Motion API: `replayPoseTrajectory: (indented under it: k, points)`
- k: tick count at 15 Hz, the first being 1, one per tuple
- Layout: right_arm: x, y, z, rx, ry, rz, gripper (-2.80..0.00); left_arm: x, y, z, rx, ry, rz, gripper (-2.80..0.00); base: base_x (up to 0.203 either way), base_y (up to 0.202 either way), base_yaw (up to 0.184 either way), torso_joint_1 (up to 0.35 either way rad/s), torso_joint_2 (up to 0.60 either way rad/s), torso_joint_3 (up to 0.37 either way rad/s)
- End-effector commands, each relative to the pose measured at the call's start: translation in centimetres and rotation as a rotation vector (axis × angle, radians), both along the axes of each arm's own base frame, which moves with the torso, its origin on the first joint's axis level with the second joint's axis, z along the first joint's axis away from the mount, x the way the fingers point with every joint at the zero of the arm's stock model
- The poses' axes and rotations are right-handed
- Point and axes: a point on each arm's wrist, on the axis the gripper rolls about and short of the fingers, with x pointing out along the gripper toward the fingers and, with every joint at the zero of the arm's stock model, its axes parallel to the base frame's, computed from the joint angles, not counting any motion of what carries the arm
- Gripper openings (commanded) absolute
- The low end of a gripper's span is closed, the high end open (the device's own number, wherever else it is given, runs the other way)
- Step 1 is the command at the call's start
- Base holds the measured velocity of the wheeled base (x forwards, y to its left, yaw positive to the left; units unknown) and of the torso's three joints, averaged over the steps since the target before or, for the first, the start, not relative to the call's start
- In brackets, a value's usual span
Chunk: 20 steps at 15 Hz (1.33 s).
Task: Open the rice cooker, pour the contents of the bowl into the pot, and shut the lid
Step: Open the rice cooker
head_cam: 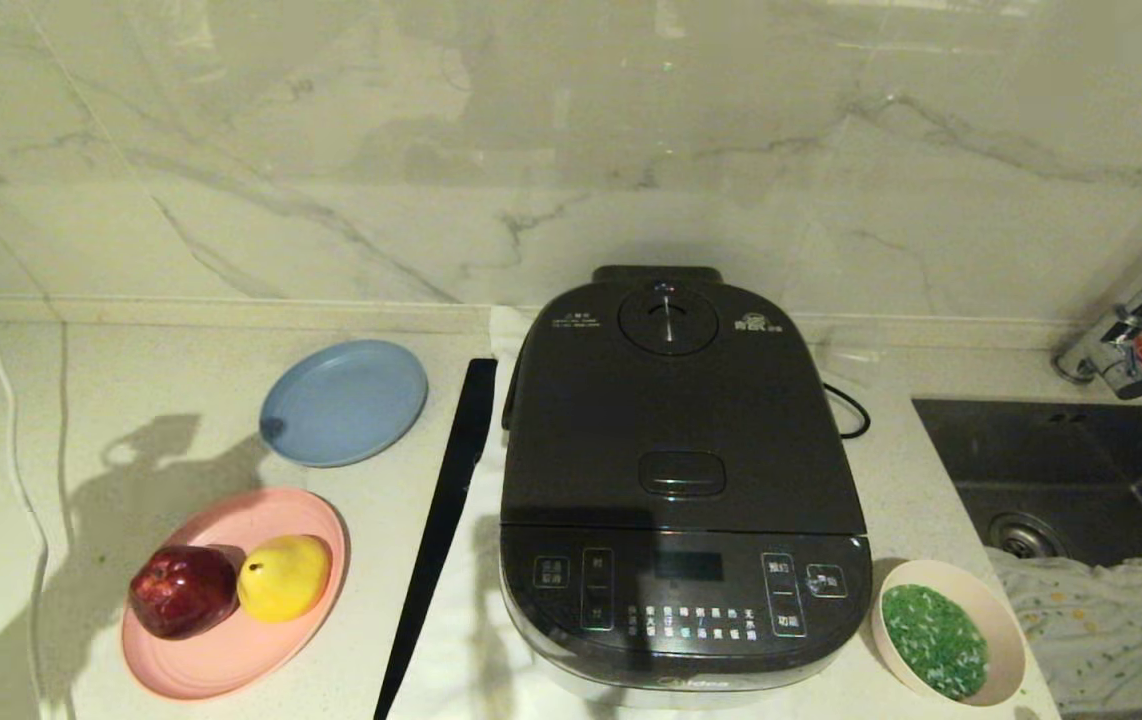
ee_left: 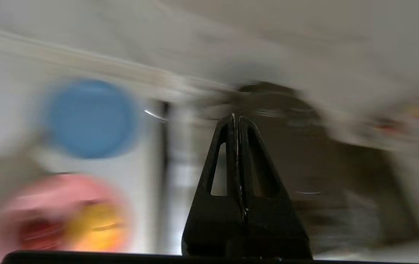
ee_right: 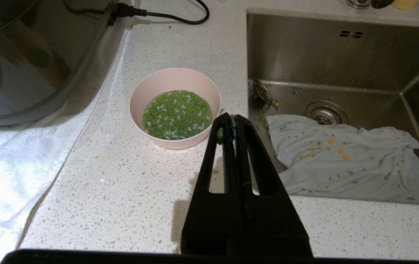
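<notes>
Head view: rice cooker (head_cam: 683, 480) sits mid-counter w/ lid (head_cam: 681, 400) down. Bowl (head_cam: 946, 630) just beside its front right corner, green-and-white contents (head_cam: 933, 640) inside. Right gripper (ee_right: 232, 123) hangs near bowl, fingers pressed together, holding nothing. Left gripper (ee_left: 236, 119) fingers also together, facing cooker; blue plate (head_cam: 343, 402) well off to cooker's left.

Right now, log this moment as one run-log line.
lid closed | bowl full, on counter beside rice cooker | left claw shut | right claw shut, empty
</notes>
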Motion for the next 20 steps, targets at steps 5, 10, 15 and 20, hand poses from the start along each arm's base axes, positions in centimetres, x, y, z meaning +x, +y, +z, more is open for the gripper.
replayPoseTrajectory:
  k: [5, 10, 15, 20]
  points:
    - [0.0, 0.0, 0.0, 0.000, -0.001, 0.000, -2.80, 8.9, -9.1, -1.6, -0.067, 0.382, -0.394, -2.80, 0.000, 0.000, 0.000, 0.000, 0.00, 0.000]
    - [0.0, 0.0, 0.0, 0.000, -0.001, 0.000, -2.80, 9.8, -16.4, -4.3, 0.027, 0.417, -0.398, -2.80, 0.000, 0.000, 0.000, 0.000, 0.00, 0.000]
    - [0.0, 0.0, 0.0, 0.000, -0.001, 0.000, -2.80, 9.8, -19.6, -6.7, 0.068, 0.482, -0.395, -2.80, 0.000, 0.000, 0.000, 0.000, 0.00, 0.000]
    - [0.0, 0.0, 0.0, 0.000, -0.001, 0.000, -2.80, 11.0, -21.0, -8.5, 0.057, 0.544, -0.371, -2.80, 0.000, 0.000, 0.000, 0.000, 0.00, 0.000]
